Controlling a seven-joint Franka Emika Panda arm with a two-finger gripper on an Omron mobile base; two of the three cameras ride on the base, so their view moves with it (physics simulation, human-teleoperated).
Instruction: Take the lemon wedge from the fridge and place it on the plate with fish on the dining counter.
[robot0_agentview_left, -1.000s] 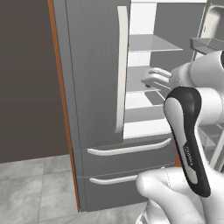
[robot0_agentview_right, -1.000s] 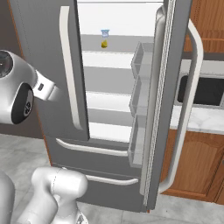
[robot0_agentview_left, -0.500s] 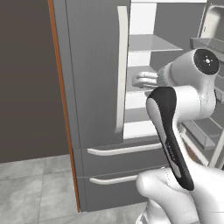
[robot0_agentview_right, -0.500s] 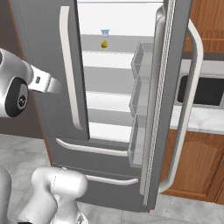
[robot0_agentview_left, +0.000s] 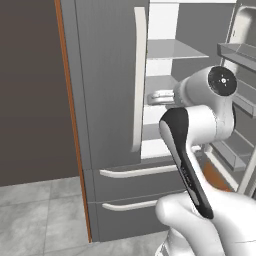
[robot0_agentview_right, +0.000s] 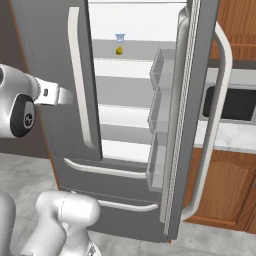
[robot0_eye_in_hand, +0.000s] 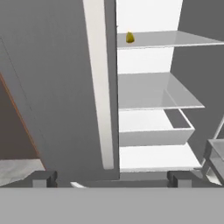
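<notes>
A: Sitting on an upper glass shelf, the lemon wedge (robot0_agentview_right: 119, 50) is seen top centre of the right base view, just below a small pale blue cup (robot0_agentview_right: 120, 38).

B: Fridge (robot0_agentview_right: 55, 75) right door is swung open, left door shut. Gripper (robot0_eye_in_hand: 111, 178) fingertips are spread apart, nothing held.

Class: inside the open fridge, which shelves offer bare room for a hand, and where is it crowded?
The one glass shelf below the lemon wedge lies bare, bordered by the closed left door and the right wall. The top shelf holds the wedge beside a blue cup.
</notes>
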